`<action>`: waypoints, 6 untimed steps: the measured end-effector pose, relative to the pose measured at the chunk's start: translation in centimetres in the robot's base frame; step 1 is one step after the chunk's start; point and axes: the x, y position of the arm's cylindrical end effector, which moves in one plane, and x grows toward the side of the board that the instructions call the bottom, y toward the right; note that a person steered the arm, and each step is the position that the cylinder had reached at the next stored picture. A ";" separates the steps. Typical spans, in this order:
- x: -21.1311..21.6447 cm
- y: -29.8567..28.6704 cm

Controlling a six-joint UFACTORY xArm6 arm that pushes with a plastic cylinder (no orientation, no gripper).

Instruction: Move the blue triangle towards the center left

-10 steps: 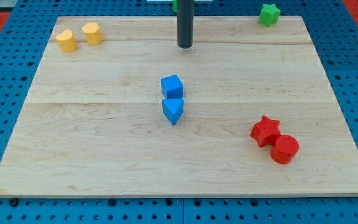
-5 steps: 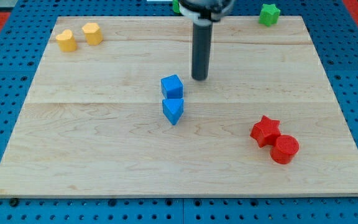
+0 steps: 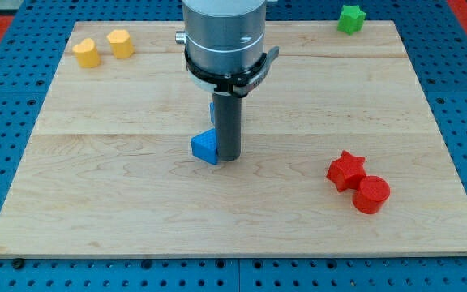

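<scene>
Touching the blue triangle (image 3: 205,147) on its right side, my tip (image 3: 229,156) rests there (blue cube (image 3: 212,109) mostly hidden behind the rod).

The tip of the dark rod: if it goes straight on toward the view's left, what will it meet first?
My tip would meet the blue triangle block first; it seems already against the block's right side. Beyond it the light wooden board looks free to its left edge.

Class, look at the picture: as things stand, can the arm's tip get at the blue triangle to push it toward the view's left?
Probably yes. My tip stands directly at the right side of the blue triangle, apparently touching it, with nothing between. The wooden board to the triangle's left lies open.
</scene>
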 end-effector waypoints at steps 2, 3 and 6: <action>-0.6 -4.6; -1.5 -8.0; -1.6 -4.3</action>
